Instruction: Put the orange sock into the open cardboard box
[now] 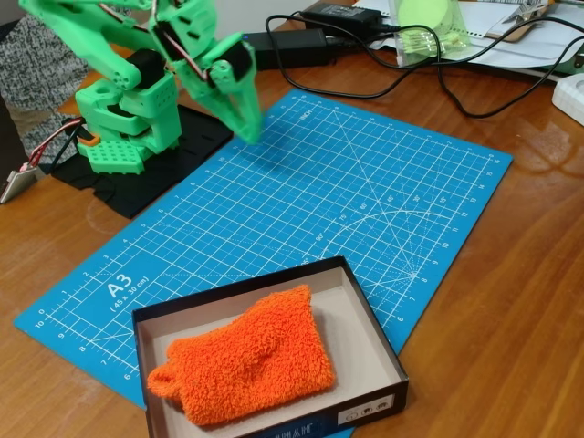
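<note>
Where the desk (511,347) edge runs nearest: sock (245,358) lying flat inside box (383,351), loop end left. Beyond, blue mat (365,182). Farther back, green arm (137,100), fingers (248,126) pressed together, empty, above mat.

office desk | cutting mat (319,192) | power cables (401,73) | papers (538,36)
</note>
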